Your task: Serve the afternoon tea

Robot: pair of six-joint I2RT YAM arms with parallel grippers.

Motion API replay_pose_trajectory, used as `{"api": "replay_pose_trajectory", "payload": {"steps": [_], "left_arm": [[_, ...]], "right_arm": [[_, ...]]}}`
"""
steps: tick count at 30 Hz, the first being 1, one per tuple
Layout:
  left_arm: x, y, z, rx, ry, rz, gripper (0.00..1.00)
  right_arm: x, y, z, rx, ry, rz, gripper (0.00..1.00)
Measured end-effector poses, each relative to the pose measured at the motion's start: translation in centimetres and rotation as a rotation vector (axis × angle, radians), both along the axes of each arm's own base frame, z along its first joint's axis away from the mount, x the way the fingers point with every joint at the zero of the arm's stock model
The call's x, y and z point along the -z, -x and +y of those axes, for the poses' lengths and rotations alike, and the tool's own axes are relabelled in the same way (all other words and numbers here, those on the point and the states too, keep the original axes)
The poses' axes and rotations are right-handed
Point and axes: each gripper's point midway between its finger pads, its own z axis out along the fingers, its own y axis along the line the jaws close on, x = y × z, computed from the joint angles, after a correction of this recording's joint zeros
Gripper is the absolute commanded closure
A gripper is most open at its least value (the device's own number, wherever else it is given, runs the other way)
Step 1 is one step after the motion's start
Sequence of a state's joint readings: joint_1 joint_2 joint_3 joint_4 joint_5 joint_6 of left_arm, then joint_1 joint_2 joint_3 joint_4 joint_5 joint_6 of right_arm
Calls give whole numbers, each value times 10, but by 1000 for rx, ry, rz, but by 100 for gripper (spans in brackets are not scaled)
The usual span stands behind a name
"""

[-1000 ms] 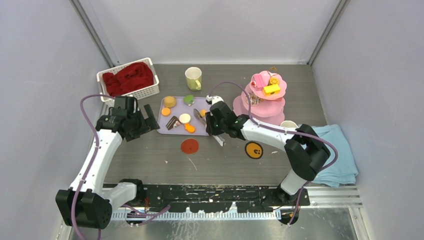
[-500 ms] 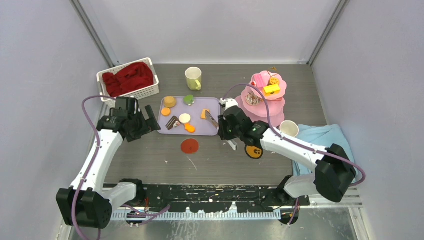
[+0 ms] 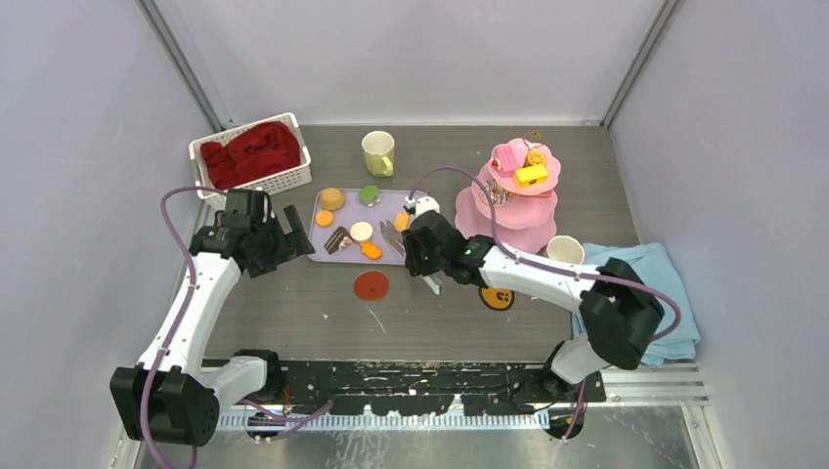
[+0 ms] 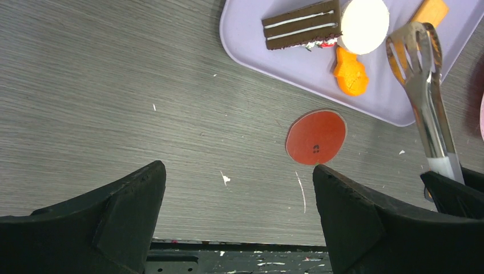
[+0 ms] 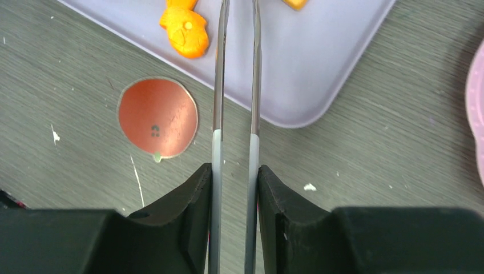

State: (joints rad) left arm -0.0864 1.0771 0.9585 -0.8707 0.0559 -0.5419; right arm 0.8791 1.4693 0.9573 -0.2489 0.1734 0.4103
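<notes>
Right gripper: jaws nearly closed, pinching one pair of metal tongs by the handles. The two tong arms stand slightly apart, with nothing between them as far as shown. In the left wrist view the tong tips hang over the right end of the one lavender tray.

Left gripper: jaws spread wide, empty, above bare table just left of the tray.

Count on the tray: seven toy pastries, including one chocolate cake slice and one orange fish.

One pink three-tier stand is right of the tray. Its top tier carries three sweets. The tier below holds one darker piece, partly crossed by a cable.

Mugs, two: one yellow-green mug behind the tray and a second mug near the stand's foot, its colour unclear.

Flat discs on the table, two: a red disc and an orange disc.

One white basket of red cloth is at far left. One light-blue towel is at right.
</notes>
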Motion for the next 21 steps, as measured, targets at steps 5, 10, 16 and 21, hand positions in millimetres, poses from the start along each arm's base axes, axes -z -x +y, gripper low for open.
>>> {"api": "replay_pose_trajectory", "payload": {"steps": [5, 10, 16, 21], "left_arm": [[0, 0, 0, -1, -2, 0, 0], [0, 0, 0, 0, 0, 0, 0], [1, -1, 0, 1, 1, 4, 0], [1, -1, -1, 3, 4, 3, 0]], "right_arm": [[14, -8, 13, -3, 6, 18, 63], [13, -10, 10, 15, 10, 9, 63], [10, -7, -16, 65, 45, -7, 63], [-9, -4, -27, 84, 33, -33, 60]]}}
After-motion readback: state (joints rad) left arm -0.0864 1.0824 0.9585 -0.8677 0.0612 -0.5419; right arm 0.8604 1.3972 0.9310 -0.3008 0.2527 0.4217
